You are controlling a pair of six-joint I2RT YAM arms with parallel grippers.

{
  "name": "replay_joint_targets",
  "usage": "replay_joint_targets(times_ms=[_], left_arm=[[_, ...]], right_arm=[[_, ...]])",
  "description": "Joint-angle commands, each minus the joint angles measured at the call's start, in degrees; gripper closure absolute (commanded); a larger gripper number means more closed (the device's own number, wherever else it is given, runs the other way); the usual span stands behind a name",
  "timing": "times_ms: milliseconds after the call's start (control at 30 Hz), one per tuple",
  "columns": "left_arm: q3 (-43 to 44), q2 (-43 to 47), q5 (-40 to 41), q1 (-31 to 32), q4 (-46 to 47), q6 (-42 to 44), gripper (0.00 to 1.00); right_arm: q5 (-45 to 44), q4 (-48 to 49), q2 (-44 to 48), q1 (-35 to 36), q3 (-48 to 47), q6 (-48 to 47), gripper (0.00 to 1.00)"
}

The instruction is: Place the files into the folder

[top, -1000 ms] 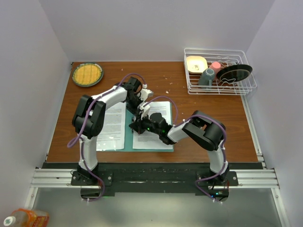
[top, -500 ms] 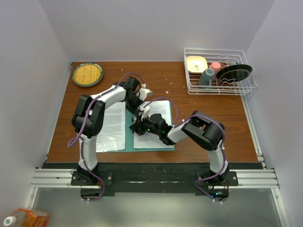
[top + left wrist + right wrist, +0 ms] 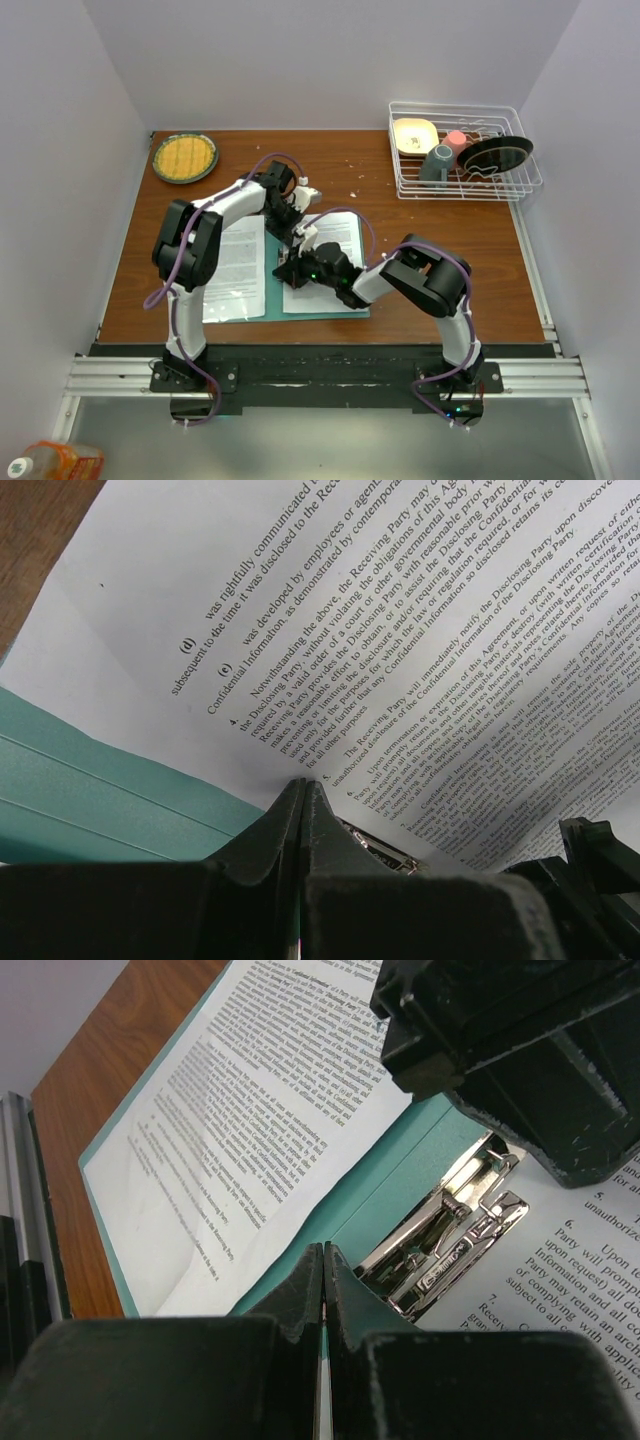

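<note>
Both tools are pinched shut: left tool (image 3: 303,786), tips at a sheet's edge, just beyond the clip (image 3: 450,1245), right tool (image 3: 322,1252) empty just before it; files (image 3: 400,630) flank the clip lengthwise inside the open folder (image 3: 90,780)

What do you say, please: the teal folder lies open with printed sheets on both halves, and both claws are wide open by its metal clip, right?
Not quite: both claws are shut, as each wrist view shows, the left claw and the right claw each closed tight. The folder, sheets and metal clip are as you say.
</note>
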State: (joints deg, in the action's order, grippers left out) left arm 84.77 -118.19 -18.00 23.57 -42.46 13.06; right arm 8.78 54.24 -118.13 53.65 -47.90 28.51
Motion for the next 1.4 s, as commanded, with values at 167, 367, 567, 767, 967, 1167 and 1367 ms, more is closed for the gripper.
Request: replay_joint_targets(times_ms=[167, 367, 567, 767, 967, 1167, 1367], left_arm=[[-1.89, -5.82, 5.78, -1.07, 2.20, 3.20, 1.00], [-2.07, -5.91, 5.43, -1.25, 2.20, 3.11, 1.00], [-2.77, -6.00, 5.69, -1.25, 2.47, 3.11, 1.00], [-3.12, -5.47, 5.87, -1.25, 2.64, 2.85, 1.00], [-3.38, -4.42, 5.96, -1.25, 2.47, 3.02, 1.00], [-4.17, -2.66, 5.61, -1.25, 2.12, 3.11, 1.00], [-4.97, -1.34, 5.08, -1.25, 2.47, 3.11, 1.00]], right_arm=[[-0.95, -23.21, -6.41, 0.23, 1.41, 1.81, 1.00], [1.68, -21.46, -7.64, -3.36, 0.70, 2.77, 1.00], [10.72, -13.48, -12.98, -8.29, 0.70, 6.20, 1.00], [23.38, 0.24, -21.44, -10.76, -1.84, 18.93, 1.00], [29.01, 2.79, -27.41, -12.16, -4.83, 33.25, 1.00], [25.78, -21.01, -22.25, -12.43, -5.54, 30.92, 1.00], [19.53, -29.08, -10.39, -12.43, -4.57, 25.64, 1.00]])
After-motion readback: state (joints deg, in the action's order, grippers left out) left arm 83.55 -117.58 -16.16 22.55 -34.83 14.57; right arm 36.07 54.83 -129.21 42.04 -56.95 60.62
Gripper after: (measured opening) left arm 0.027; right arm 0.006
